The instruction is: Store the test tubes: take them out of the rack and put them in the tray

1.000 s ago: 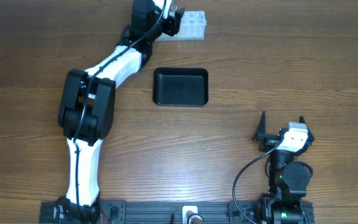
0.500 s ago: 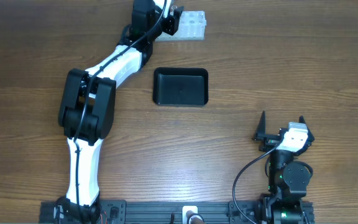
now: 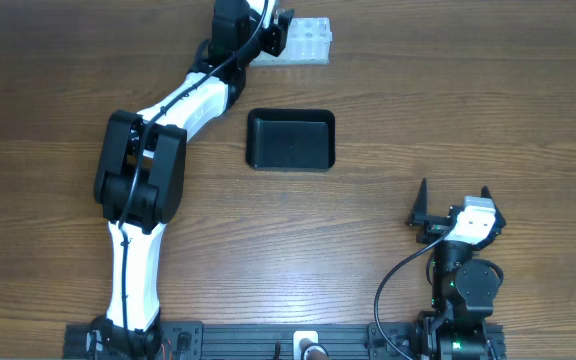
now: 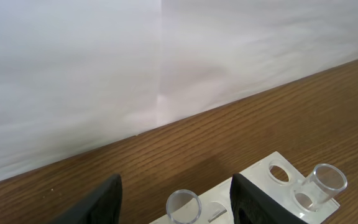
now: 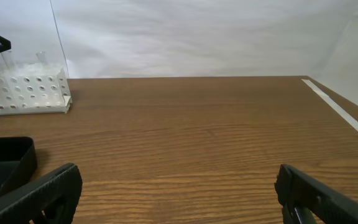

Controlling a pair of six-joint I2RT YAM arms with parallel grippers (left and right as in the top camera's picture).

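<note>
A clear test tube (image 4: 183, 207) is seen upright in the white rack (image 4: 261, 173), between the spread fingers of the left gripper (image 4: 176, 202); a second tube (image 4: 327, 183) stands farther along the rack. Both are judged light, slippery and breakable, best pinched gently below the rim. The black tray (image 3: 291, 139) lies near the rack.

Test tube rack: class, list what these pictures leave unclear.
Top view: the left gripper covers the rack's left end, hiding what it holds there.
Left wrist view: the frame edge cuts off the rack; two tubes show partly.
Right wrist view: distant tubes too faint to count.
</note>
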